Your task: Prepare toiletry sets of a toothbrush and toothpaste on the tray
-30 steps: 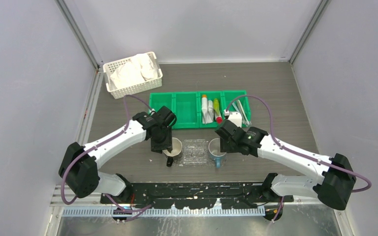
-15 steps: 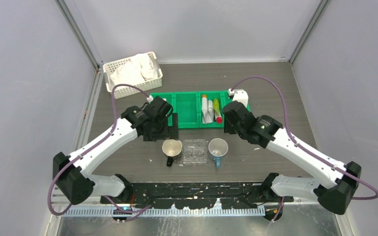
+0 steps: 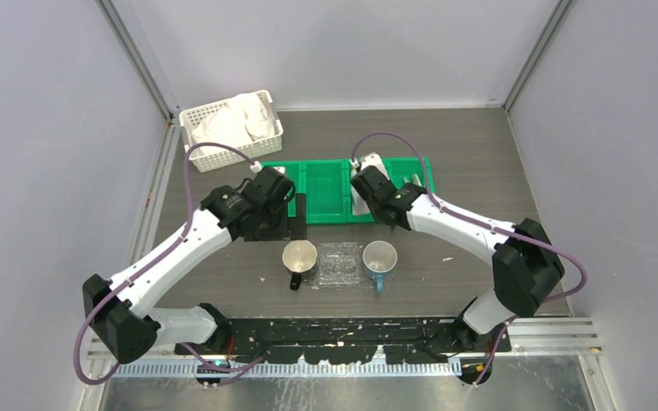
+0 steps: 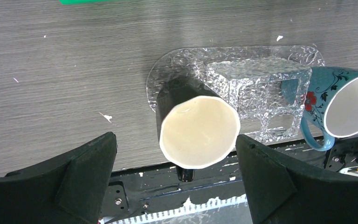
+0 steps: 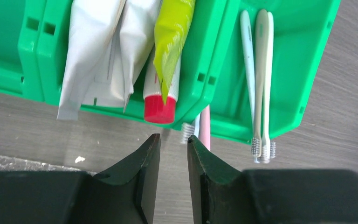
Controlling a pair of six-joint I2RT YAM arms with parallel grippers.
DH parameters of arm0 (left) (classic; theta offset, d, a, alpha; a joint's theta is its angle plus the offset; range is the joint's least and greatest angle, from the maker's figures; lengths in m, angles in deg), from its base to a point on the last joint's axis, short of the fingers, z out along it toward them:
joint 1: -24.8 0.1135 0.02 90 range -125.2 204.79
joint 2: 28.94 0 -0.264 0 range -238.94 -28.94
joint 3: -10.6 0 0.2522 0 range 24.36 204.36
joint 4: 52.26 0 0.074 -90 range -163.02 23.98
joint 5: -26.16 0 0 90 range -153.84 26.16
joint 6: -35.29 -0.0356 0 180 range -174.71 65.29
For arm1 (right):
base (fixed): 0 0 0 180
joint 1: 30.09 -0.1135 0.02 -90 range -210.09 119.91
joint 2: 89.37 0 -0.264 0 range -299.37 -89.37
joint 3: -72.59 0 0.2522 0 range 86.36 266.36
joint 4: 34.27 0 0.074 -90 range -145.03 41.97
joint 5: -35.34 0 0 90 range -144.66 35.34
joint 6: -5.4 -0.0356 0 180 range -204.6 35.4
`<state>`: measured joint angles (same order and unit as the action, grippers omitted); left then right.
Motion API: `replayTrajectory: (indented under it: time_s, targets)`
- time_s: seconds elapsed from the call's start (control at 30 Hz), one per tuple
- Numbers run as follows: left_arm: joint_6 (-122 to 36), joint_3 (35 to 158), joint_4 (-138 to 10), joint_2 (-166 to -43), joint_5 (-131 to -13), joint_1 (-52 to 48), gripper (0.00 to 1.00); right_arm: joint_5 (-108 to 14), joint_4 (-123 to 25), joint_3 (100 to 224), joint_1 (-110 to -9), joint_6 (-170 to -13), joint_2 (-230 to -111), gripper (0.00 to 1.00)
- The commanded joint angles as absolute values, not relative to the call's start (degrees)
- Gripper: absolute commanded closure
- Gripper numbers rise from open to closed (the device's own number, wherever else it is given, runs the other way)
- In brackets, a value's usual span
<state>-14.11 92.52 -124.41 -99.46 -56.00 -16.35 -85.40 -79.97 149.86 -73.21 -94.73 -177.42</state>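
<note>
A: Mugs?
B: Two. A black mug with cream inside (image 4: 198, 133) sits between the left hand's (image 4: 175, 139) fingers. A blue floral mug (image 4: 342, 105) is off to that hand's right.
A: Trays?
B: One clear tray (image 4: 256, 70), ahead of the same hand.
A: Toothpaste?
B: Four, straight ahead of the right hand (image 5: 173, 138): two white tubes (image 5: 93, 51), one yellow-green tube (image 5: 172, 37) and one red-capped tube.
A: Toothbrushes?
B: Five showing. Three pale toothbrushes (image 5: 261, 70) lie side by side, ahead and right of the hand. A pink toothbrush (image 5: 205, 130) and a light-blue toothbrush (image 5: 189, 131) lie just past the fingertips, mostly hidden.
A: Containers?
B: One green bin (image 3: 326, 193) with four compartments, and one white basket (image 3: 223, 158). I can't count the cloths in it.
</note>
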Motion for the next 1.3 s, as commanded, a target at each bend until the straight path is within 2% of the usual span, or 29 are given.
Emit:
replayTrajectory:
  time_s: [0.0, 0.53, 1.27]
  targets:
    - [-15.57, 91.34, -122.3, -98.13, -55.97, -15.91, 0.0, -87.14, -72.08, 152.93, -71.76, -90.49, -178.65, 0.66]
    - [-16.56, 88.22, -120.38, -97.93, -57.89, -13.95, 0.0, -82.2, -66.21, 156.2, -68.33, -89.73, -185.73, 0.67]
    - [-16.56, 87.82, -119.33, -99.4, -59.31, -13.61, 0.03, -79.38, -63.87, 153.56, -68.18, -89.64, -181.85, 0.67]
